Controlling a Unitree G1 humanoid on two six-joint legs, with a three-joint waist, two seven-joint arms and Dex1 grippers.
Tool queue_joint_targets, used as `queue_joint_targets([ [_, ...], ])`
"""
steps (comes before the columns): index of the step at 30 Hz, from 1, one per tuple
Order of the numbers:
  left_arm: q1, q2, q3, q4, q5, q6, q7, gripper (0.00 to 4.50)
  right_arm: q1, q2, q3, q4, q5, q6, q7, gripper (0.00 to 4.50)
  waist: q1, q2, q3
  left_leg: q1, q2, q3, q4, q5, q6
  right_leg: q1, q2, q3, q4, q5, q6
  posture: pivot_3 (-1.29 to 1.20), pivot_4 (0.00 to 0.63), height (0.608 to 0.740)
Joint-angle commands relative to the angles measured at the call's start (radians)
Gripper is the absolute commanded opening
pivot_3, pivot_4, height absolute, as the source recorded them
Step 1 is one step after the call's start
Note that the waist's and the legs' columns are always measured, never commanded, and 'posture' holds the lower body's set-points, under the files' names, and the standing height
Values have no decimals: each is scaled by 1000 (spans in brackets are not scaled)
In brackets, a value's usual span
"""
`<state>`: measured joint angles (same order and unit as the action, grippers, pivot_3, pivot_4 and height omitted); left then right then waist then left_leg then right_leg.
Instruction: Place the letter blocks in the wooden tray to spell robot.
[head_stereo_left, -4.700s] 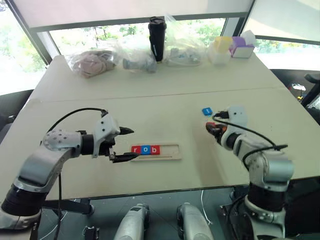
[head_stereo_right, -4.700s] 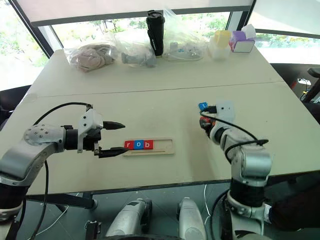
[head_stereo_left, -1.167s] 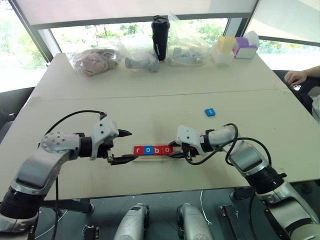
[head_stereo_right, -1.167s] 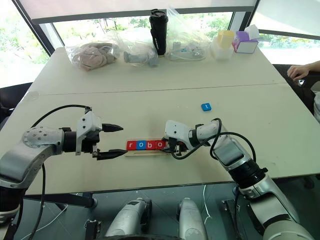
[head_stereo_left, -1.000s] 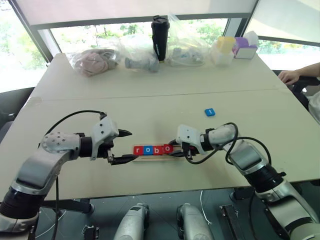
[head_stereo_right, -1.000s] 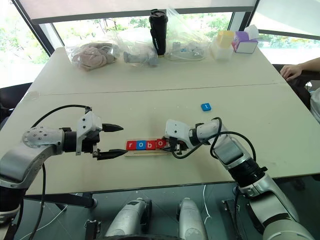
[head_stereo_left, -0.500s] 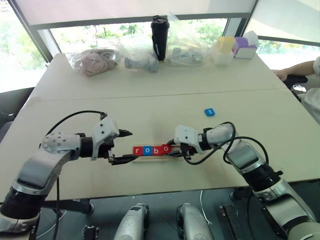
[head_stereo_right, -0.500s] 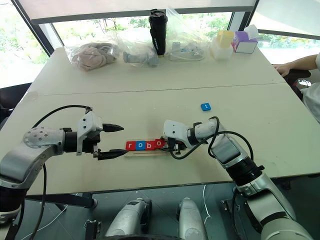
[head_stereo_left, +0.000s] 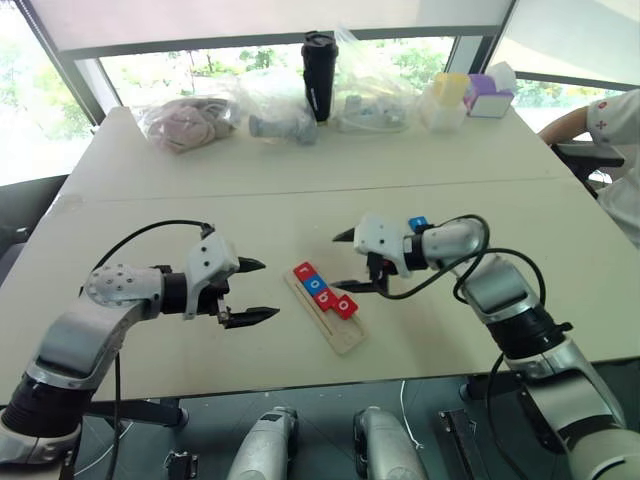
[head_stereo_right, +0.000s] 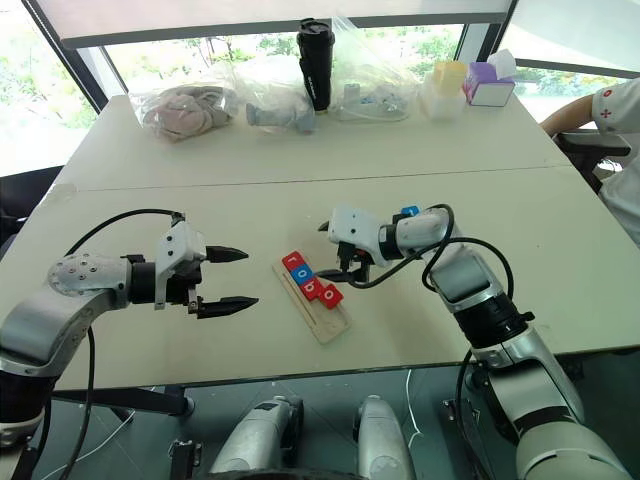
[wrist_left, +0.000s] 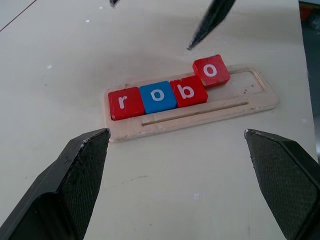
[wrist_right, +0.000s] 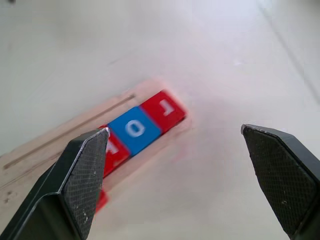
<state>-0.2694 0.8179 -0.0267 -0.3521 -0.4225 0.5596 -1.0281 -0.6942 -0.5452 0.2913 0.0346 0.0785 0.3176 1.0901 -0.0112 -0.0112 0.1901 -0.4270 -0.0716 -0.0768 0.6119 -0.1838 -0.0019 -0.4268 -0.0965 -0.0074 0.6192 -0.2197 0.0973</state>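
Observation:
The wooden tray (head_stereo_left: 346, 336) lies at a slant on the table between my two grippers. In it sit several letter blocks: a red r (wrist_left: 122, 102), a blue o (wrist_left: 157, 96), a red b (wrist_left: 188, 91) and a red o (wrist_left: 211, 70) that sits askew on the tray's rim. My right gripper (head_stereo_left: 337, 262) hovers open just above and beyond the blocks, holding nothing. My left gripper (head_stereo_left: 268, 289) is open and empty, a short way left of the tray. A blue t block (head_stereo_left: 418, 222) lies on the table behind my right wrist, partly hidden by it.
Along the table's far edge stand clear plastic bags (head_stereo_left: 190, 122), a black tumbler (head_stereo_left: 317, 75), and yellow (head_stereo_left: 445, 88) and purple (head_stereo_left: 488, 95) boxes. A person's arm in a white sleeve (head_stereo_left: 600, 115) reaches in at the far right.
My right gripper opened, let go of the last red o and rose. The tray swung from lying crosswise to a slant. My left gripper stayed still.

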Motion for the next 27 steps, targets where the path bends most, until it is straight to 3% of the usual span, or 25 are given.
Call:
queue_joint_targets([
  [1,-9,-2,-1,-8,4,-17,2,4500,-12,14,-80,-29,72,43,-23,4386,0,0,0,0,0,0,0,0,0,0,0,0,0,0,0,0,150,740],
  [11,-8,-4,-1,-16,-7,-8,0,4500,217,-103,-67,-125,-51,41,-146,4386,2,0,0,0,-1,1,0,0,0,0,-1,0,0,0,0,0,150,740],
  [27,-39,-3,-20,16,-2,-20,-21,4500,275,-47,-41,-210,-34,97,-167,4386,1,0,0,0,0,1,1,0,0,0,-1,1,1,0,0,0,150,740],
])
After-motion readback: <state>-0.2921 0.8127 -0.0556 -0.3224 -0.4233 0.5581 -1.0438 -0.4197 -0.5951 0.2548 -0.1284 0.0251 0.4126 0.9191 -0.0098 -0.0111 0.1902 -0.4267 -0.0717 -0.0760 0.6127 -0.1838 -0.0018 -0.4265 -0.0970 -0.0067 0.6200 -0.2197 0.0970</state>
